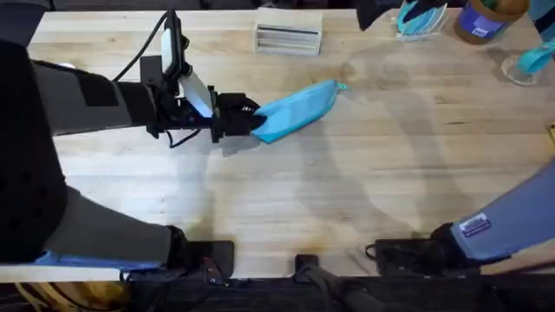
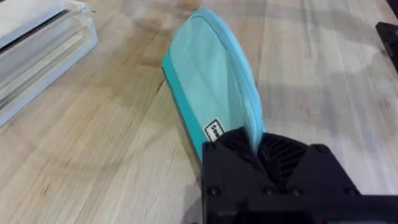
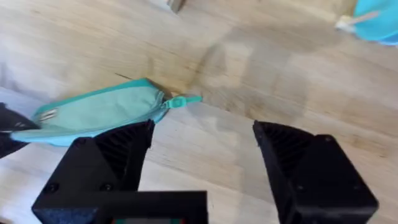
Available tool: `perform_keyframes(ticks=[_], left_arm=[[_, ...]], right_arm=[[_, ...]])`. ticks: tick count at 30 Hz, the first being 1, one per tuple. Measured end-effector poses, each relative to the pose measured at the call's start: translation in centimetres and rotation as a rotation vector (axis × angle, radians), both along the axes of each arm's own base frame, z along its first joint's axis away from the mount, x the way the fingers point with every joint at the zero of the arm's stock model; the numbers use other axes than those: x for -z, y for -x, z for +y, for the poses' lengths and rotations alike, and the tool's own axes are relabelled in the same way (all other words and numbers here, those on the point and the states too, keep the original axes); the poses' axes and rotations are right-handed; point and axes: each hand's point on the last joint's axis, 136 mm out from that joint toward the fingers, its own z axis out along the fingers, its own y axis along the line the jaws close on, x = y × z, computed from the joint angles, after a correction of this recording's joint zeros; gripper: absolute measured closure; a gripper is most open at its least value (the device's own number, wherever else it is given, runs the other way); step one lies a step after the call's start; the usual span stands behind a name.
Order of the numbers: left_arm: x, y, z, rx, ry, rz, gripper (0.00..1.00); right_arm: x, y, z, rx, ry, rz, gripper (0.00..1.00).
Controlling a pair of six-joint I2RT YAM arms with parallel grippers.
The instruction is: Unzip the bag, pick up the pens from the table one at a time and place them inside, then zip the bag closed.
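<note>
One bag [image 1: 299, 108], one clear box [image 1: 288, 38], one table [image 1: 364, 182], two arms.

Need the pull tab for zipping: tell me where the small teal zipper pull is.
In the overhead view the small teal zipper pull sticks out of the soft light-blue fabric pouch's far-right tip, opposite the end pinched by the left claw.

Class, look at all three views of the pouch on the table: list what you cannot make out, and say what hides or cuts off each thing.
- Near end of the bag, left wrist view: covered by the left pincer, shut on it.
- Label on the bag, left wrist view: lettering too small, partly hidden.
- Zipper state: open or closed cannot be judged; pull tab shows in the right wrist view.
- Right pincer, open: overhead view cuts that arm off.
</note>
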Motion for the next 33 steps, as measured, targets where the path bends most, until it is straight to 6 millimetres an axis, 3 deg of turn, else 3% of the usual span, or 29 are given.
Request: perform_keyframes(ticks=[10,12,16,17,28,33], left_arm=[[0.0,0.0,0.0,0.0,0.0,-0.001,0.949],[0.0,0.0,0.0,0.0,0.001,0.002,0.747],[0.0,0.0,0.0,-0.001,0.001,0.003,0.126],[0.0,0.0,0.0,-0.002,0.002,0.008,0.039],[0.5,-0.2,0.3,-0.019,-0.04,0.011,0.006],[-1.6,-0.7,0.9,-0.071,-0.123,-0.066,0.006]], right_arm=[[-7.7,4.5,-0.3,-0.006,-0.016,-0.147,0.007],[-8.1,4.9,-0.3,-0.007,-0.016,-0.153,0.005],[-8.3,5.3,-0.3,-0.007,-0.016,-0.152,0.005],[-8.2,5.3,-0.3,-0.007,-0.016,-0.149,0.005],[-8.2,5.4,-0.3,-0.007,-0.016,-0.145,0.005],[-8.3,5.5,-0.3,-0.007,-0.016,-0.147,0.005]])
